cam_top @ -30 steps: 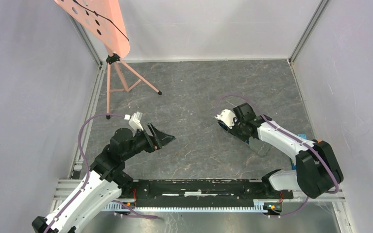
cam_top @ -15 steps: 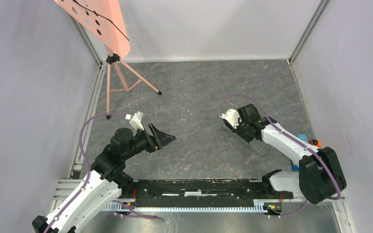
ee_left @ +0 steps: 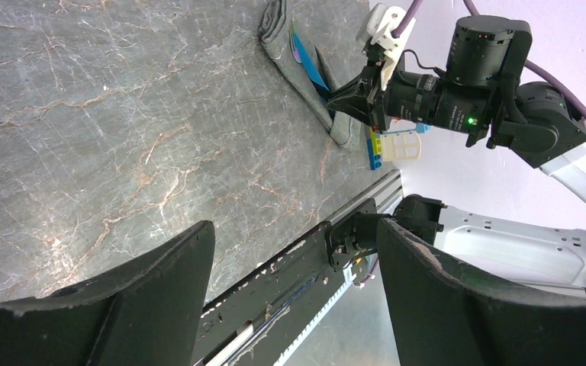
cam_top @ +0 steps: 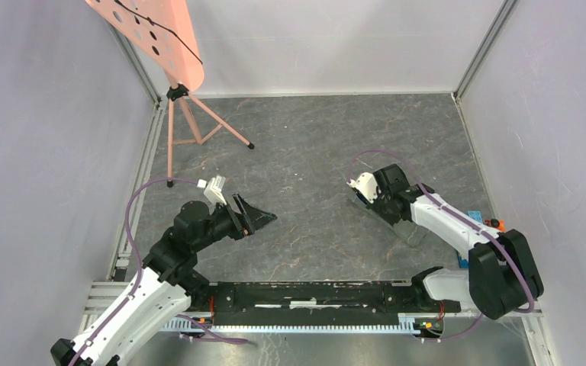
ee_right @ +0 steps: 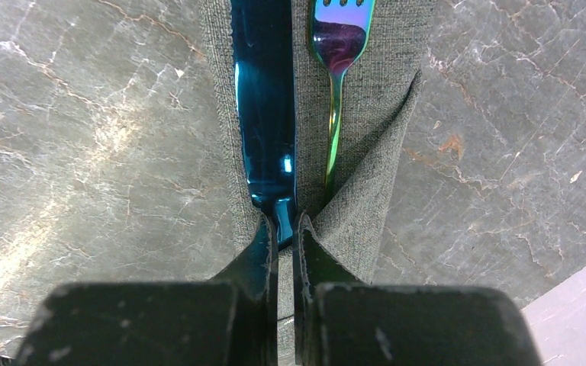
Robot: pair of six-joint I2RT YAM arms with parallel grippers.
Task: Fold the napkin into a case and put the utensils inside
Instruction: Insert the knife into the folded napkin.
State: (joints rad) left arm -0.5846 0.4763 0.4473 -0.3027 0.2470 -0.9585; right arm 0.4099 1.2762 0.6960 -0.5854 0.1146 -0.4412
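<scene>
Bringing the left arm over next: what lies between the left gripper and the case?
Only bare slate floor between the left gripper and the case, shown in the left wrist and top views.

Illumination bright, even and diffuse; shadows soft. Wrist views: near fingers defocused, specular glare on blue knife (ee_right: 265,114).

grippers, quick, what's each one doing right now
Left gripper: open, holding nothing.
Right gripper: shut on the end of the blue knife, which lies on the napkin.

Top camera looks down from behind; 2 wrist cameras, right nearest, share the case (ee_right: 385,91)
</scene>
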